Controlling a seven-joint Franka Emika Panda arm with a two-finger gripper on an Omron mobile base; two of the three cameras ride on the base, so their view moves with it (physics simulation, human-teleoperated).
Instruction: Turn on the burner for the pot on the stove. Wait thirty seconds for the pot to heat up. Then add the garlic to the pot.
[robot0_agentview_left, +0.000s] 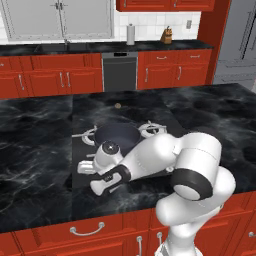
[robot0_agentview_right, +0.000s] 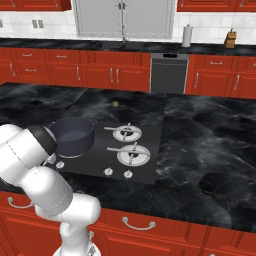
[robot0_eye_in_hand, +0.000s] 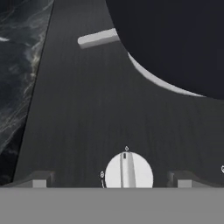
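Observation:
The dark grey-blue pot stands on the front left burner of the black glass stove. A silver ring and one grate prong stick out from under it. The small tan garlic lies on the counter behind the stove. My gripper is open, low over the stove's front left. A round silver knob sits between its fingertips, with a gap on each side. The pot looms just beyond the knob.
Two bare burners are to the pot's right, with more knobs along the stove's front edge. Black marble counter surrounds the stove. Red cabinets and a dishwasher line the far wall.

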